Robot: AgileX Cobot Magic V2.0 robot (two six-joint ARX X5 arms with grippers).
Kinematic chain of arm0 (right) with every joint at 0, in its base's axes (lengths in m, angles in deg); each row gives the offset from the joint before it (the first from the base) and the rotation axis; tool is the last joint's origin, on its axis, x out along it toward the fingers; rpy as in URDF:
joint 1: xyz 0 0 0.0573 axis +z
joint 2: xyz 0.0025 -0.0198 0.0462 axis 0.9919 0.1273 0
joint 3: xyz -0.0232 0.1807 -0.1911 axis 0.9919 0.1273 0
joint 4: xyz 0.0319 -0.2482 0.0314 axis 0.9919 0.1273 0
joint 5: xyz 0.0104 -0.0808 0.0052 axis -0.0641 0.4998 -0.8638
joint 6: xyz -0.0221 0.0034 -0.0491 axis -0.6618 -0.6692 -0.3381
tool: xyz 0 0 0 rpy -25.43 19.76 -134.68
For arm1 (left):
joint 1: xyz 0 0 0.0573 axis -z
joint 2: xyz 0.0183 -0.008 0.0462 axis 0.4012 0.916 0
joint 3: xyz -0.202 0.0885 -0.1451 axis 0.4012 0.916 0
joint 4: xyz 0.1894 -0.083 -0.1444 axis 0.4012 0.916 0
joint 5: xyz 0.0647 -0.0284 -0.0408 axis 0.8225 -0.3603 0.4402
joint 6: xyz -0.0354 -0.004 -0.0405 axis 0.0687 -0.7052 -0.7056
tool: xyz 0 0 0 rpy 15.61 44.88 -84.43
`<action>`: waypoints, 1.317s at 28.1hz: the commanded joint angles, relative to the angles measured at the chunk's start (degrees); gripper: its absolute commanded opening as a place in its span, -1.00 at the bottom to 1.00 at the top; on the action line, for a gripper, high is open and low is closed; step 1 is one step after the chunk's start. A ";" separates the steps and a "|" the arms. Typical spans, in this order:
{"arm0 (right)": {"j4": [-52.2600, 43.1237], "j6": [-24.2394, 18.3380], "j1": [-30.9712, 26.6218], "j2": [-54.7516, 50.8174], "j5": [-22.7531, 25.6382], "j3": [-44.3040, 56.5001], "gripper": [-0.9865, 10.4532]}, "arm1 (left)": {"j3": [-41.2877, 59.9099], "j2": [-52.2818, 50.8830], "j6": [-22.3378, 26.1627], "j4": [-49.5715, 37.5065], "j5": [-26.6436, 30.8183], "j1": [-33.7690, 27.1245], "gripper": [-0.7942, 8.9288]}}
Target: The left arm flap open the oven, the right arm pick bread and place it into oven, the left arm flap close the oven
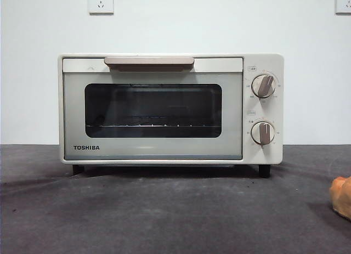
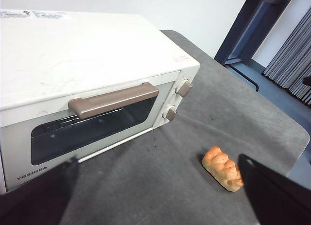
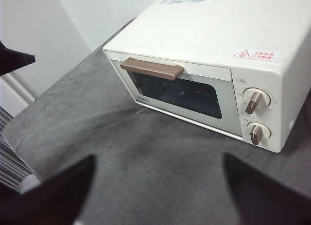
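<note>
Oven [image 1: 170,109] door shut, beige bar handle [image 1: 149,61] untouched, so the task appears not yet begun. The cream TOSHIBA toaster oven stands squarely on the dark grey surface [image 1: 164,215], its wire rack visible through the dark window and apparently bare. The bread [image 2: 222,168], a golden-brown ridged loaf chunk, lies on the surface in front of the oven and off toward its knob side, well apart from it; in the front view only its edge shows at the frame's border. The left end effector [image 2: 155,196] hangs above the surface before the door with its jaws spread wide and nothing between them; the right end effector [image 3: 158,191] likewise hovers with jaws parted and empty. The door should be stiff and hinged low, so the handle's bar is probably the place to hook and pull downward. The bread looks light, soft and easily crushed; a gentle pinch across its narrower sides seems best, though its exact shape is hard to judge from here.
</note>
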 commanded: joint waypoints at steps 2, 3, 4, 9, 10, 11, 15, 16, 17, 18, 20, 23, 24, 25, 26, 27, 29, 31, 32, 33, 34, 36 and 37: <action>-0.48 0.26 0.17 0.39 0.13 -0.94 0.17 | -1.16 0.33 0.59 -0.72 0.17 0.22 0.32; -0.46 0.42 0.17 0.39 0.13 -0.94 0.17 | -1.16 0.33 0.59 -0.76 0.17 0.22 0.32; -0.37 0.83 0.17 0.42 0.33 -0.94 0.17 | -1.16 0.33 0.59 -0.85 0.17 0.22 0.32; 4.90 4.44 0.22 2.29 7.32 -0.83 0.17 | -1.16 0.31 0.07 -1.62 1.07 0.22 0.32; 6.78 4.39 0.24 3.23 8.68 -0.76 0.17 | -1.16 0.31 0.09 -1.79 1.73 0.22 0.32; 8.79 4.22 0.28 4.42 10.08 -0.74 0.17 | -1.16 0.33 0.11 -1.99 2.49 0.22 0.32; 13.49 3.67 0.48 9.51 13.70 0.22 0.16 | -1.16 0.68 0.11 -2.82 4.98 0.22 0.32; 13.68 3.37 0.72 11.04 13.97 0.85 0.16 | -1.16 0.83 0.11 -3.10 5.49 0.22 0.32; 13.79 3.13 1.07 12.46 14.16 1.46 0.16 | -1.16 1.07 0.11 -3.39 5.86 0.22 0.32; 13.77 3.13 1.42 13.84 14.62 2.05 0.16 | -1.16 1.22 0.11 -3.65 5.97 0.22 0.32; 13.51 3.13 2.38 16.94 15.65 3.63 0.16 | -1.16 1.55 0.09 -3.78 6.01 0.22 0.32; 11.98 3.15 4.04 21.22 17.35 6.91 0.16 | -1.16 1.81 0.09 -3.65 6.01 0.22 0.32; 11.15 3.17 4.55 22.49 18.10 8.07 0.16 | -1.16 1.81 0.07 -3.65 6.03 0.22 0.32; 9.73 3.26 5.03 23.91 18.82 9.44 0.16 | -1.16 1.81 0.07 -3.67 6.03 0.22 0.32; 8.02 3.80 5.51 25.31 19.47 10.88 0.16 | -1.16 1.81 0.07 -3.65 6.01 0.22 0.32; 6.38 4.50 5.81 26.43 19.85 12.00 0.16 | -1.16 1.81 0.07 -3.65 6.03 0.22 0.32; 3.06 6.29 6.32 29.09 20.44 13.68 0.16 | -1.16 1.81 0.07 -3.61 6.03 0.22 0.32; 0.94 7.30 6.62 31.63 20.98 14.03 0.16 | -1.16 1.81 -0.04 -3.61 6.01 0.22 0.32; -0.04 7.37 6.73 32.89 21.00 14.03 0.16 | -1.16 1.81 -0.13 -3.61 6.01 0.22 0.32; -1.09 7.43 6.91 33.86 21.05 14.03 0.16 | -1.16 1.81 -0.17 -3.58 6.01 0.22 0.32; -1.99 7.41 7.08 35.01 21.18 14.03 0.16 | -1.16 1.81 -0.26 -3.56 6.01 0.22 0.32; -3.63 7.41 7.43 37.27 21.42 14.03 0.16 | -1.16 1.81 -0.28 -3.50 6.01 0.22 0.32; -4.26 7.41 7.56 38.25 22.14 14.01 0.16 | -1.16 1.81 -0.28 -3.45 6.01 0.22 0.32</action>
